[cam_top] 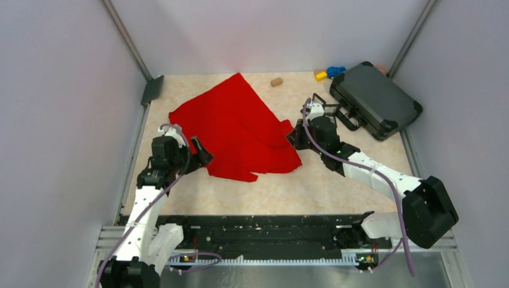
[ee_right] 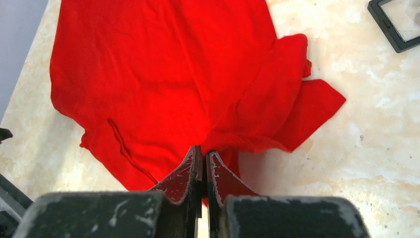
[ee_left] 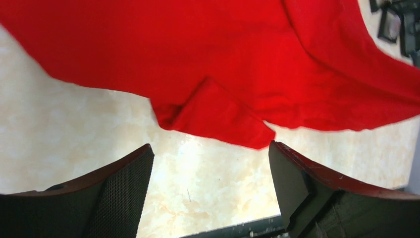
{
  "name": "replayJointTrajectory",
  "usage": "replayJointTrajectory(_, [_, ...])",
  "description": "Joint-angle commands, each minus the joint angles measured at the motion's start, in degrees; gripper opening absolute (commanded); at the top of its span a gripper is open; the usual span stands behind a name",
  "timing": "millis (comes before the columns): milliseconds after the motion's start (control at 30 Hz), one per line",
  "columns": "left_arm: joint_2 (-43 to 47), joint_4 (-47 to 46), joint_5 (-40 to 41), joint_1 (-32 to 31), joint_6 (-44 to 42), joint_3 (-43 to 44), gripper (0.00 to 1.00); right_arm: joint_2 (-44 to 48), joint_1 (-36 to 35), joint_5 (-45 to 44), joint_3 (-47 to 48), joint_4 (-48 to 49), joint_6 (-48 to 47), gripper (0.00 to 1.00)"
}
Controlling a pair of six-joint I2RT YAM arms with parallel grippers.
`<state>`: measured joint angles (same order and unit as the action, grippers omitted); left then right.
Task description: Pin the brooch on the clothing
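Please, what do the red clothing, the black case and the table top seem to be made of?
The clothing: soft matte fabric; it folds and creases. The case: probably hard matte plastic, with moulded corners. The table top: smooth, marble-patterned beige, perhaps laminate or stone.

Dark grey case [cam_top: 375, 99] far right, yellow block [cam_top: 321, 75], blue piece [cam_top: 336, 71], tan block [cam_top: 276, 81] at back

1. This is a robot test cell in a lab: plain pale walls [cam_top: 60, 90] box in a marble-patterned table [cam_top: 288, 186], framed by bare metal posts [cam_top: 127, 39].
2. A left arm [cam_top: 144, 204] and a right arm [cam_top: 384, 174] stand on a black rail [cam_top: 270, 231].
3. Loose cables [cam_top: 393, 198] trail along them.
4. A black hard case [cam_top: 375, 99] lies in a far corner.
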<state>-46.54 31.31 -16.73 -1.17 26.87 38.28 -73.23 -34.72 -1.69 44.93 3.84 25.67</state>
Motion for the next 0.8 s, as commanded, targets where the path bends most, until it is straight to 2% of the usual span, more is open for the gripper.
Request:
replayJointTrajectory(0, [1.7, -6.3, 6.6, 0.3, 6.9, -4.3, 0.89, -0.1, 0.3, 0.6, 3.2, 5.4, -0.5, 0.0])
replayJointTrajectory(100, [1.8, -10.5, 7.1, 0.4, 10.6, -9.0, 0.89, 0.1, 0.3, 0.4, 3.2, 5.2, -1.0, 0.03])
replayJointTrajectory(133, [1.3, -12.8, 4.9, 0.4, 10.7, -10.6, 0.88, 0.3, 0.3, -0.6, 3.2, 4.6, -1.1, 0.05])
replayJointTrajectory(233, [-1.6, -18.1, -0.8, 0.1, 11.6, -13.4, 0.79, 1.3, 0.3, -1.9, 2.2, 4.3, -1.5, 0.08])
replayJointTrajectory(300, [-4.3, -17.6, -1.9, -1.0, 10.9, -13.2, 0.77, 2.0, 0.3, -2.2, 1.6, 4.3, -1.6, 0.09])
replayJointTrajectory(467, [-7.8, -18.2, 7.3, -8.5, 8.2, -12.3, 0.77, 2.4, 0.3, -2.0, 0.7, 4.8, -1.3, 0.09])
replayJointTrajectory(633, [-11.4, -19.3, 15.2, -13.2, 7.9, -11.6, 0.75, 2.1, 0.3, -1.4, 0.2, 5.1, -1.1, 0.09])
replayJointTrajectory(767, [-14.6, -19.8, 21.6, -15.5, 7.7, -10.3, 0.69, 1.8, 0.3, -1.1, 0.0, 5.0, -1.1, 0.09])
